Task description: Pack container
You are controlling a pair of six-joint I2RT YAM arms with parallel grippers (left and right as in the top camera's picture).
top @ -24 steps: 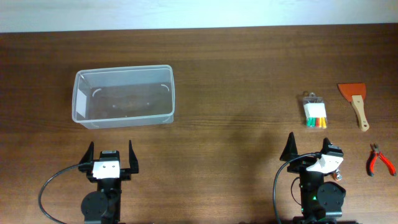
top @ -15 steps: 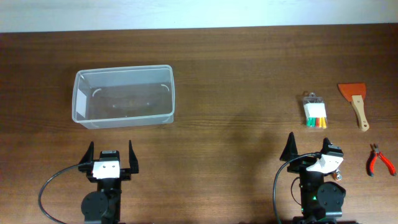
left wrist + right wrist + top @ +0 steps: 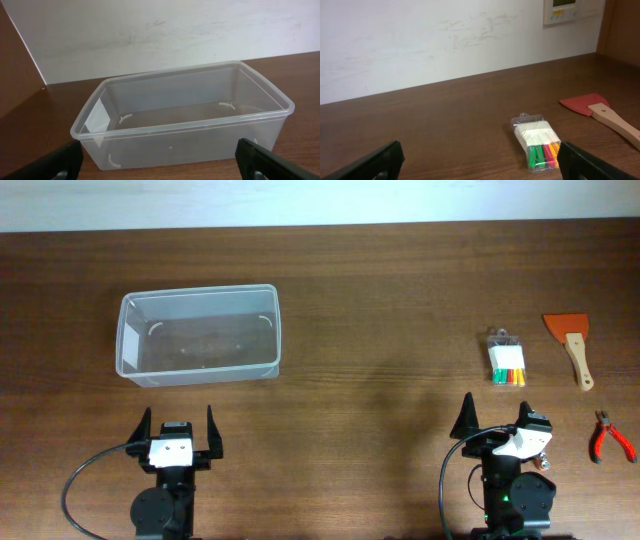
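Note:
The clear plastic container (image 3: 198,335) sits empty at the table's left, and fills the left wrist view (image 3: 185,115). My left gripper (image 3: 179,426) rests open near the front edge, just in front of the container, nothing between its fingers. At the right lie a pack of coloured markers (image 3: 508,361), an orange scraper with a wooden handle (image 3: 572,345) and red pliers (image 3: 607,436). My right gripper (image 3: 497,415) stands open at the front right, in front of the marker pack (image 3: 539,142). The scraper (image 3: 600,110) shows at the right of that view.
The wooden table (image 3: 380,300) ends at a white wall along the back. A black cable (image 3: 85,480) loops beside the left arm's base.

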